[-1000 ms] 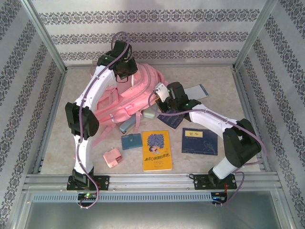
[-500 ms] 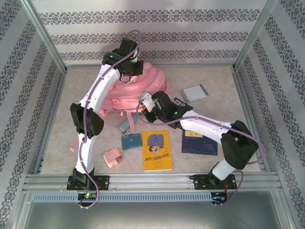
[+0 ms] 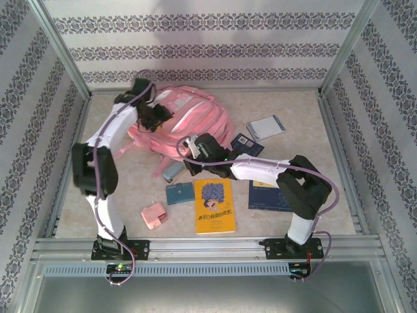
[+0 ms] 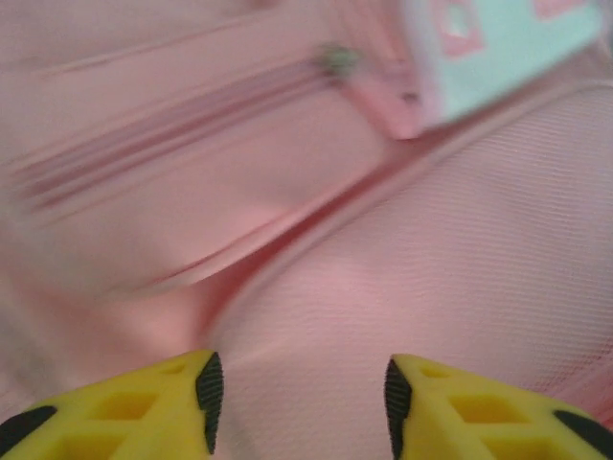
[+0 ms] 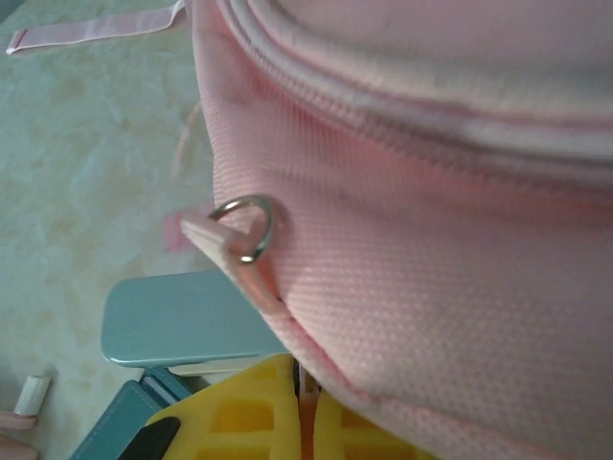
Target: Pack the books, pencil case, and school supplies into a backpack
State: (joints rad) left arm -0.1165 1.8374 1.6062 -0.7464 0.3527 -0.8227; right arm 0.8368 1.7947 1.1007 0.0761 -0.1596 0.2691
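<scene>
Opening the backpack [image 3: 189, 120], far centre, looks the step. Your right gripper [image 5: 302, 422] is clamped on its near hem; hold firm. Your left gripper [image 4: 299, 383]: jaws parted, empty, over pink fabric. Steer for the backpack's near left edge, draw slowly.

We are looking into a robot test cell, a lab rig rather than a lived-in room. Bare aluminium frame posts [image 3: 62, 49] are rising at the far corners. Flat panels of striped, flower-patterned wallpaper [image 3: 208, 39] are closing in the left, far and right sides like a stage set. A pale marbled table [image 3: 306, 111] is lying inside this box. The left arm [image 3: 111, 127] and the right arm [image 3: 257, 171] are standing bolted to a metal rail [image 3: 208, 244] running along the near edge.
</scene>
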